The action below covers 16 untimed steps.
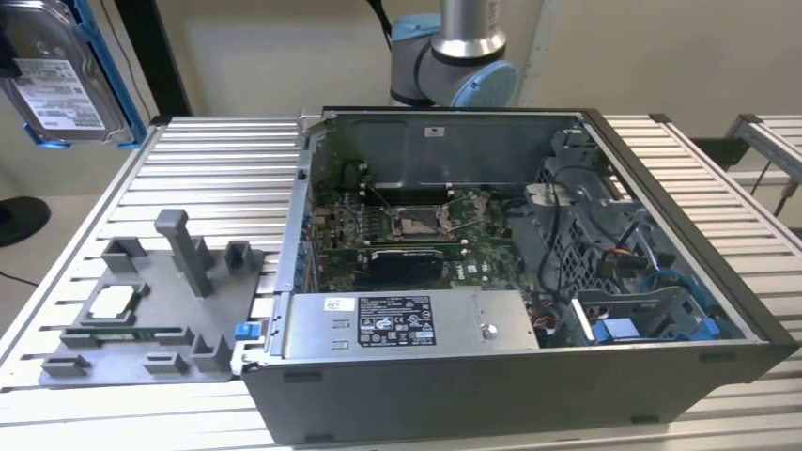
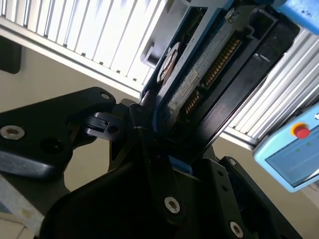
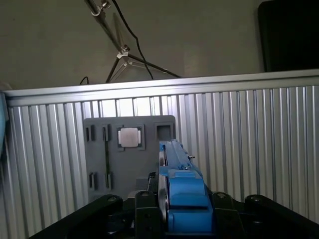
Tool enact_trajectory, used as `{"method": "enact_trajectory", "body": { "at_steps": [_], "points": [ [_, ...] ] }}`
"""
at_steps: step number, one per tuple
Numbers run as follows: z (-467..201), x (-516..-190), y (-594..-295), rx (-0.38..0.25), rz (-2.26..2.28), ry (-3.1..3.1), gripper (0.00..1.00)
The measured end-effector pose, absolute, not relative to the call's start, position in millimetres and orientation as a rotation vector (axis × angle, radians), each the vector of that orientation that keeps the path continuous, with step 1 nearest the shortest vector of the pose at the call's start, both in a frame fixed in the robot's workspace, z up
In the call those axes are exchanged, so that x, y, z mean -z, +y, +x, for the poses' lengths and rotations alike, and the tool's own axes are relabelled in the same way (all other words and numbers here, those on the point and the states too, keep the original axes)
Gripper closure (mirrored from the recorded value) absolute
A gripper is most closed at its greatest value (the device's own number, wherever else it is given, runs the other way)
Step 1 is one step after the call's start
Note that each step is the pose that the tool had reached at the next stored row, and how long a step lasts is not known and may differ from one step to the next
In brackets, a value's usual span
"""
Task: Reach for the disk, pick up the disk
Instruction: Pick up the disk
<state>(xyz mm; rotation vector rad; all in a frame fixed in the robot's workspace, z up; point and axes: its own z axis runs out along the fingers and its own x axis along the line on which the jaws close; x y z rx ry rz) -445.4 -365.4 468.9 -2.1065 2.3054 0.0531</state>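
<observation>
The disk, silver-grey with a white label and a blue bracket, hangs high in the air at the exterior view's far left, above the table's back corner. In both wrist views it stands edge-on between the black fingers: the blue bracket end faces one camera, the connector edge the other. My gripper is shut on the disk, one finger on each flat side.
An open computer case fills the middle of the slatted aluminium table. A grey fixture plate with upright posts holds a small square chip at the exterior view's left. The arm's base stands behind the case. A light blue pendant lies off the table.
</observation>
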Motion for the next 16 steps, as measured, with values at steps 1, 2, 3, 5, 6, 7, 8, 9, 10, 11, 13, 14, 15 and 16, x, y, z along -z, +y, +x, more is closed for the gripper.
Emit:
{"method": "enact_trajectory", "body": {
  "at_steps": [1,2,3,5,6,7,8,9,10,11,13,14,15,16],
  "points": [
    [-445.4,-470.0,-365.4,-0.053,-2.106,2.305,1.0],
    [-445.4,-471.3,-365.4,-0.053,-2.106,2.305,1.0],
    [-445.4,-472.5,-365.4,-0.053,-2.107,2.305,1.0],
    [-445.4,-475.1,-365.4,-0.053,-2.106,2.305,1.0],
    [-445.4,-476.5,-365.4,-0.053,-2.106,2.305,1.0],
    [-445.4,-477.7,-365.4,-0.053,-2.106,2.305,1.0],
    [-445.4,-479.1,-365.4,-0.053,-2.106,2.305,1.0],
    [-445.4,-480.5,-365.4,-0.053,-2.106,2.305,1.0],
    [-445.4,-481.8,-365.4,-0.053,-2.106,2.305,1.0],
    [-445.4,-483.2,-365.4,-0.053,-2.106,2.305,1.0],
    [-445.4,-485.8,-365.4,-0.053,-2.106,2.305,1.0],
    [-445.4,-487.0,-365.4,-0.053,-2.106,2.305,1.0],
    [-445.3,-488.0,-365.4,-0.053,-2.107,2.305,1.0],
    [-445.3,-489.1,-365.5,-0.054,-2.107,2.305,1.0]
  ]
}}
